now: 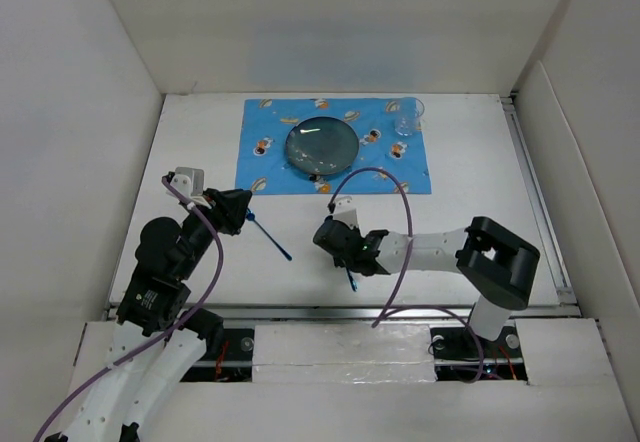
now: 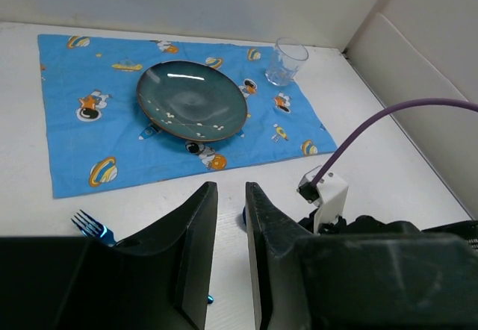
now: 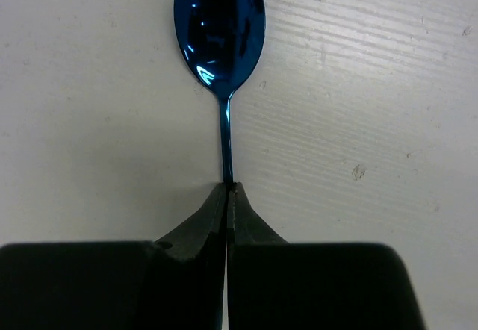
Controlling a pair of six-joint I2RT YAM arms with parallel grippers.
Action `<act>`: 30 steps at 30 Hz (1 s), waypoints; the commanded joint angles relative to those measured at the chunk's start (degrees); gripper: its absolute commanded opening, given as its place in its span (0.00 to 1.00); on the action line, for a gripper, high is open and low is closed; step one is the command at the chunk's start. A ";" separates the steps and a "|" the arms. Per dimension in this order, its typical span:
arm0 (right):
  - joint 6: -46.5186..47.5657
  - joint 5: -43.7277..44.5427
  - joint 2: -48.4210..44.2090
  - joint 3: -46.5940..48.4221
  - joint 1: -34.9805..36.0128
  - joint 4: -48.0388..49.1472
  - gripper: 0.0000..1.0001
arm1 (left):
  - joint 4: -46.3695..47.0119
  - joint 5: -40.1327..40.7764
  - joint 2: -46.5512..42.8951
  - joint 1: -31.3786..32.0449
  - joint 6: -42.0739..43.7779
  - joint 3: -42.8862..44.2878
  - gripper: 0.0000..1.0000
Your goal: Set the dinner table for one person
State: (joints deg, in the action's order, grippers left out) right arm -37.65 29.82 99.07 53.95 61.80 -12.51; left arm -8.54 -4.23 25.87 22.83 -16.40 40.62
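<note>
On your left side, the left gripper (image 2: 230, 225) is held high over the dinner table (image 1: 470, 192), the white top that spreads under everything between the side walls. Its two fingers (image 2: 196, 248) stand a narrow gap apart with nothing clamped between them. Just beside it you have a blue fork (image 1: 270, 236) lying flat on the table, its tines showing left of the fingers in the wrist view. Further back, at the middle, sits the blue placemat (image 1: 270, 167) with a dark teal plate (image 1: 322, 145) on it. Nearer the front, your right gripper (image 3: 226, 190) is pinched tight on the thin handle of a blue spoon (image 3: 220, 31), bowl facing up. Rightmost, a clear glass (image 1: 408, 117) stands upright at the placemat's far right corner.
</note>
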 commanded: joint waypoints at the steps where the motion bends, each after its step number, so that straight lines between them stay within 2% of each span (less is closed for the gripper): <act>1: -3.75 2.97 -1.74 0.97 1.48 -8.05 0.00 | 1.68 0.53 -0.12 0.29 -0.21 1.30 0.19; 3: -1.48 2.35 -5.80 0.98 1.48 -6.66 0.00 | 1.50 0.28 0.15 0.29 -0.21 1.30 0.19; 5: 0.99 1.12 -11.14 2.03 -2.63 -4.89 0.00 | 1.85 -0.43 -0.11 0.29 -0.21 1.22 0.19; 8: 8.44 -3.35 -14.77 6.58 -11.77 -2.01 0.00 | 1.59 0.01 0.23 0.29 -0.21 1.30 0.19; 10: 10.92 -5.89 -13.91 9.31 -17.12 -1.38 0.00 | 1.59 -0.43 0.06 0.29 -0.30 1.30 0.20; 11: 12.58 -7.40 -11.29 13.94 -21.85 -1.90 0.00 | 1.68 -0.25 -0.29 0.29 -0.21 1.22 0.20; 14: 13.92 -8.55 -5.13 21.17 -27.24 -3.30 0.00 | 1.24 0.62 -0.47 0.29 -0.12 1.30 0.20; 18: 15.15 -9.87 6.64 36.69 -34.53 -5.14 0.00 | 1.24 0.45 -0.99 0.29 -0.21 1.13 0.23; 22: 16.11 -11.27 20.07 50.50 -38.15 -10.94 0.00 | 0.89 0.63 -0.73 0.29 -0.21 1.22 0.24; 25: 17.26 -12.25 24.93 58.16 -39.38 -13.75 0.00 | 0.89 0.98 -0.64 0.29 -0.12 1.30 0.24; 30: 18.22 -14.52 31.27 61.89 -41.32 -15.61 0.00 | 1.06 0.98 -0.12 0.29 -0.03 1.30 0.24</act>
State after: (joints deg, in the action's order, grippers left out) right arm -21.41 17.39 130.82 112.09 21.17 -25.87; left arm -9.32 -3.79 25.65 22.83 -16.43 40.62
